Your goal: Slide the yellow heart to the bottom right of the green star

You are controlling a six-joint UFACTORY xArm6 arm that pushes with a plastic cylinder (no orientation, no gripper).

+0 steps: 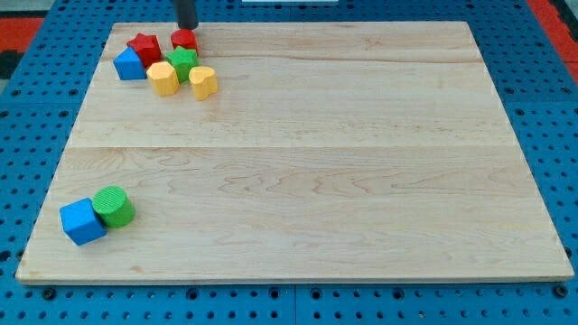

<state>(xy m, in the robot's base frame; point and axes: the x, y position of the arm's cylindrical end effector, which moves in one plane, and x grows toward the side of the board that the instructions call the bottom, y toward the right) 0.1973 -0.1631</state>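
Observation:
The yellow heart (202,82) lies near the board's top left, touching the lower right side of the green star (182,63). A yellow hexagon (163,78) sits at the star's lower left. My tip (187,28) is at the view's top edge of the board, just behind a red cylinder (184,40) and above the green star. The tip is apart from the yellow heart.
A red star (144,47) and a blue block (129,65) sit to the left of the cluster. A blue cube (82,221) and a green cylinder (114,206) sit together at the board's bottom left. The wooden board (343,162) lies on a blue pegboard.

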